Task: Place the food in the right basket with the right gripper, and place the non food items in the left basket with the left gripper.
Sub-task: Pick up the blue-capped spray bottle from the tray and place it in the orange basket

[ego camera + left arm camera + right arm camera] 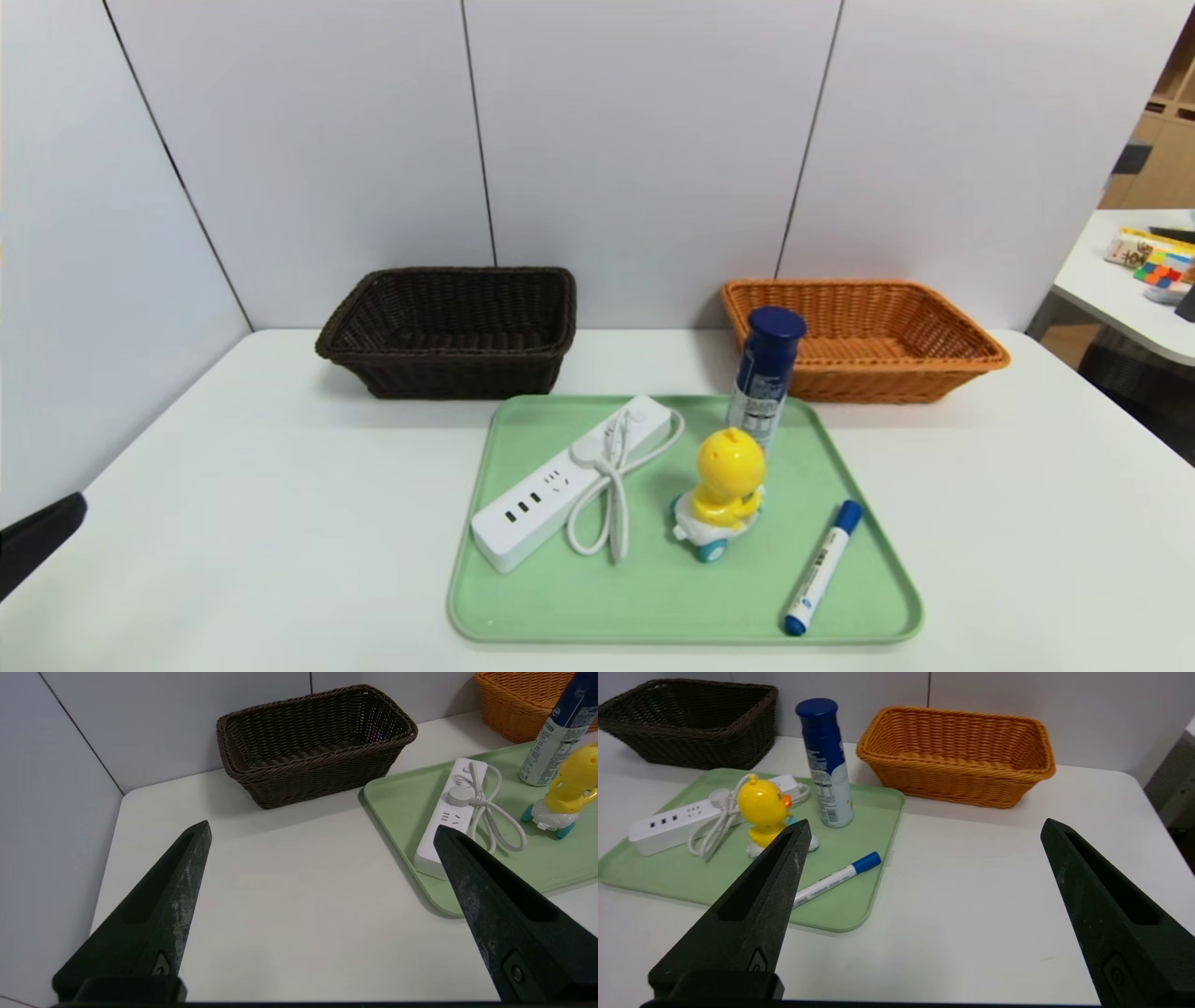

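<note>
While the food, a tall can with a dark blue cap, stands upright at the far edge of the green tray, just in front of the right basket, the non-food items lie around it on the same tray: the white power strip with its looped cord to the left, the yellow duck toy just before the can, and the blue-capped marker near the right front corner. The left basket sits at the back left, against the wall, apart from the tray. The left gripper hangs level over bare table to the left of the tray, its fingers spread wide and holding nothing; the right gripper does the same on the right side, fingers wide apart and empty. From the head view only a dark corner of the left arm shows at the edge, and the right arm is out of sight there. Everything rests on a white table backed by pale wall panels; a second table with small colourful objects stands off to the right.
</note>
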Tool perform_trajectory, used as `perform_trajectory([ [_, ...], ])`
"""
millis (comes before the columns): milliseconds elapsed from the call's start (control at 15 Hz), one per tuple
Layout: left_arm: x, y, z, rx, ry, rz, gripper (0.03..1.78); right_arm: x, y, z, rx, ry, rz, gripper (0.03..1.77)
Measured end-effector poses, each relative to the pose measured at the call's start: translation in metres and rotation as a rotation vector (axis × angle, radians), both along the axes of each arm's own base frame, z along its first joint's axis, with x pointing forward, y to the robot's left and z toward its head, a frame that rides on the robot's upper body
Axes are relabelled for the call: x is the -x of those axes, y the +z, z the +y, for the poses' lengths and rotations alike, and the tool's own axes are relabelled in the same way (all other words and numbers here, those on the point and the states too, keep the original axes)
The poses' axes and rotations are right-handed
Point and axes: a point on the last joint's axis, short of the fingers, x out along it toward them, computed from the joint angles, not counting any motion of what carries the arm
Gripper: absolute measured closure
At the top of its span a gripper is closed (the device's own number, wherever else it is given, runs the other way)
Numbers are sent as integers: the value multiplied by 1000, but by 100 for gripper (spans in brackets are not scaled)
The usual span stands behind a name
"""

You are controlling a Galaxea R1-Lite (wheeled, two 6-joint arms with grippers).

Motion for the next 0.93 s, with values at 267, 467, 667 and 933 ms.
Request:
perform_trajectory([
  [267, -32, -17, -1, 1, -18, 69, 12, -23, 6, 3, -6, 114, 37, 10],
  [467, -50, -25, -6, 6, -66, 122, 12, -36, 6, 6, -4, 173, 74, 10],
  [667, -70, -33, -13, 9, -121, 152, 12, -47, 7, 10, -7, 210, 91, 10],
  [933, -92, -39, -28, 25, -162, 153, 12, -59, 8, 12, -3, 224, 92, 10],
])
